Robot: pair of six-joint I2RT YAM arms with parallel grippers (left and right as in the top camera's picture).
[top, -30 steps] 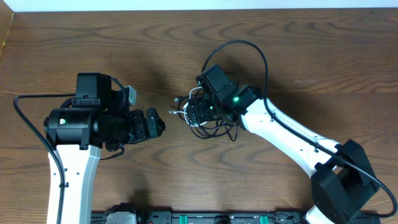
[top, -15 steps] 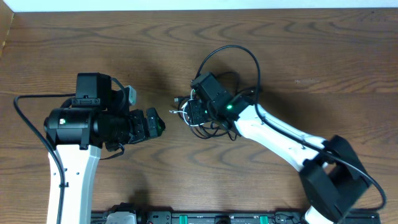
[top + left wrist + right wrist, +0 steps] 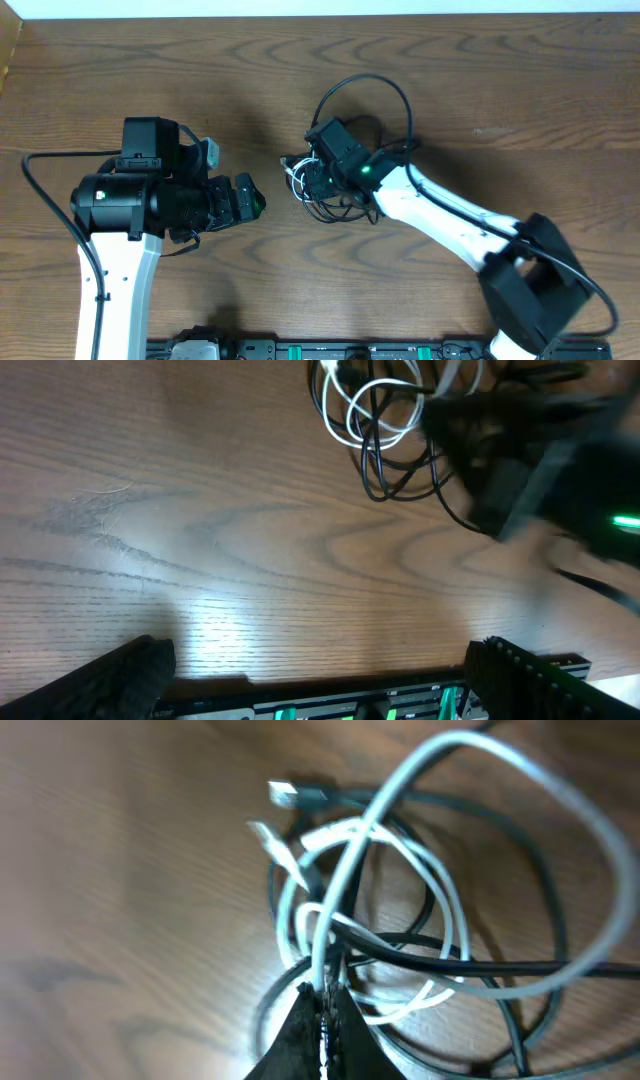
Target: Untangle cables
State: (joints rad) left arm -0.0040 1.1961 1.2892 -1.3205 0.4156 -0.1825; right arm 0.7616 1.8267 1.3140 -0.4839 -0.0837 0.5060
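Note:
The cables (image 3: 325, 200) lie in one small tangle at the middle of the wooden table (image 3: 480, 90): thin black loops wound with a white one (image 3: 295, 180). My right gripper (image 3: 314, 182) is a little above the tangle's left part. In the right wrist view its fingertips (image 3: 300, 1015) are pressed together on a strand of the white cable (image 3: 345, 880), with black loops (image 3: 470, 965) crossing just beyond. My left gripper (image 3: 247, 197) hovers to the left of the tangle, apart from it. Its fingers (image 3: 125, 675) stand wide apart with nothing between them, and the tangle (image 3: 385, 430) shows ahead of it.
A black rack with green parts (image 3: 330, 350) runs along the table's front edge. The right arm's own thick black cable (image 3: 365, 85) arches above the tangle. The right arm's white link (image 3: 450, 225) slants across the table's right half.
My right gripper has slid a little to the left over the tangle and shut on the white cable. The left arm has not moved.

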